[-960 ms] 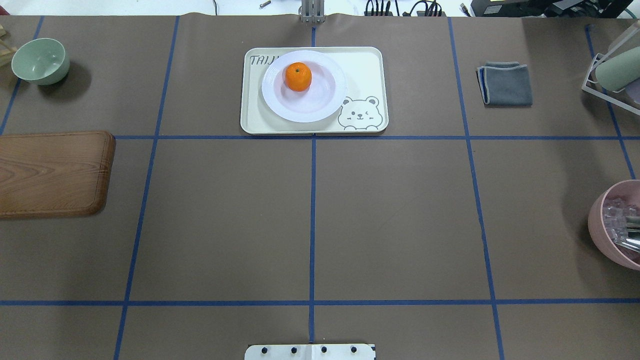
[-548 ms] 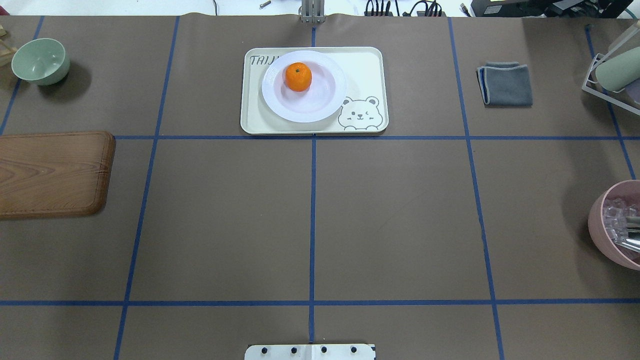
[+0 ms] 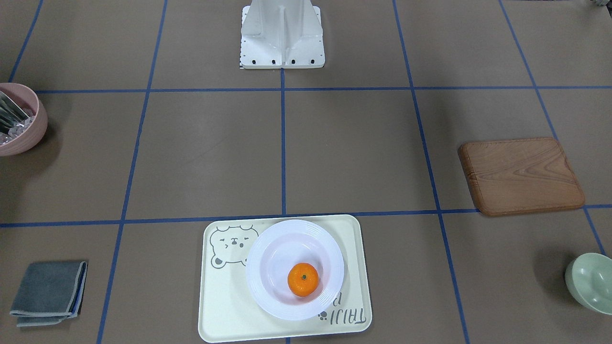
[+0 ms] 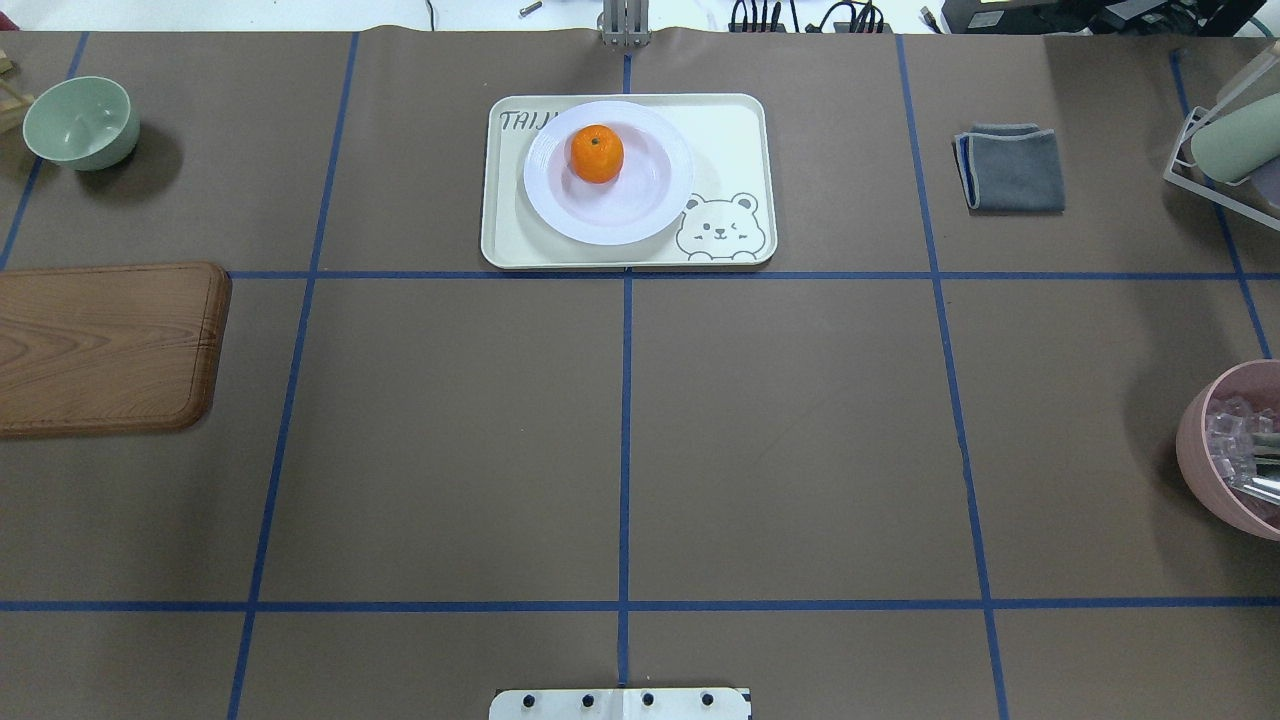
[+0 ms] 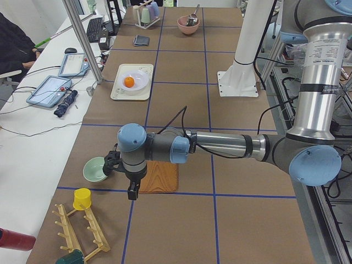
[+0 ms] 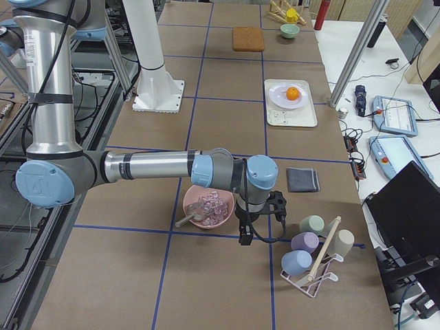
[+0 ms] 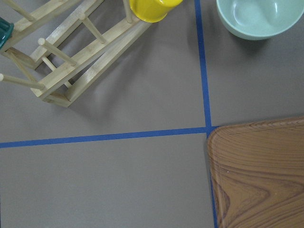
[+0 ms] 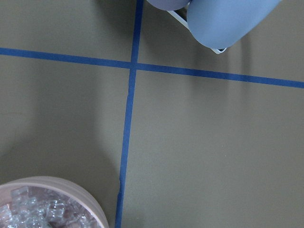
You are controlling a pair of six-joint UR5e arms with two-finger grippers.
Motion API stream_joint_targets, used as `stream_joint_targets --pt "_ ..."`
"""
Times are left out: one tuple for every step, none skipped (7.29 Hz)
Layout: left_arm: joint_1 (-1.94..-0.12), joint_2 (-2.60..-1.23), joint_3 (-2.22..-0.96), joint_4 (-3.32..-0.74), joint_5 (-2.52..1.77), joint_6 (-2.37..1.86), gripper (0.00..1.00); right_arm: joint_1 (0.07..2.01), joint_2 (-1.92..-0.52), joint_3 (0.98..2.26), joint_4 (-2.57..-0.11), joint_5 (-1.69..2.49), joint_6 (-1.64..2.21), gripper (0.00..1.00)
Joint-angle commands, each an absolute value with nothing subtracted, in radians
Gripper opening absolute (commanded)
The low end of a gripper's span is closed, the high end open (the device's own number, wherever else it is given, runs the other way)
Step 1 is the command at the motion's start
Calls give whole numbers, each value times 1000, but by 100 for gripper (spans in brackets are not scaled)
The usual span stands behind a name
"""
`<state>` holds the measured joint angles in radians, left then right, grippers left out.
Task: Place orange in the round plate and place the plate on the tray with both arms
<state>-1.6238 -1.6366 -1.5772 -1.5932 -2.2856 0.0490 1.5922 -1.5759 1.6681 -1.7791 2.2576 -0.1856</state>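
Note:
The orange (image 4: 597,153) sits in the white round plate (image 4: 640,200), a little off its centre. The plate rests on the cream bear tray (image 4: 730,130) at the far middle of the table; the front view shows the same orange (image 3: 302,279), plate (image 3: 272,258) and tray (image 3: 220,306). Both arms are far from the tray. My left gripper (image 5: 132,190) hangs over the table's left end, near the wooden board. My right gripper (image 6: 245,237) hangs at the right end, beside the pink bowl. Only side views show them, so I cannot tell whether they are open or shut.
A wooden board (image 4: 100,345) and a green bowl (image 4: 80,122) lie at the left. A folded grey cloth (image 4: 1012,168), a cup rack (image 4: 1225,140) and a pink bowl (image 4: 1235,450) of ice cubes are at the right. A wooden rack (image 7: 71,61) holds a yellow cup.

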Motion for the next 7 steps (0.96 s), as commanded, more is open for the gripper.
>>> stream_joint_targets --pt "-1623 -1635 -1577 -1591 -2287 48 99 1592 -1577 1671 -1779 2258 -184 100" --pt "-1623 -1635 -1577 -1591 -2287 48 99 1592 -1577 1671 -1778 2260 -186 100" --pt "-1623 -1635 -1577 -1591 -2287 48 99 1592 -1575 1672 -1779 2258 -186 100" --pt "-1623 -1635 -1574 -1591 -2287 48 99 1592 -1575 1672 -1779 2260 -186 100" --pt "-1623 -1635 -1572 -1591 -2286 48 99 1592 -1575 1672 -1778 2260 -186 100" --pt "-1623 -1635 -1571 -1591 -2286 48 99 1592 -1575 1667 -1779 2260 -186 100" --pt "-1615 -1637 -1554 -1594 -2287 48 99 1592 -1577 1667 -1779 2260 -186 100"
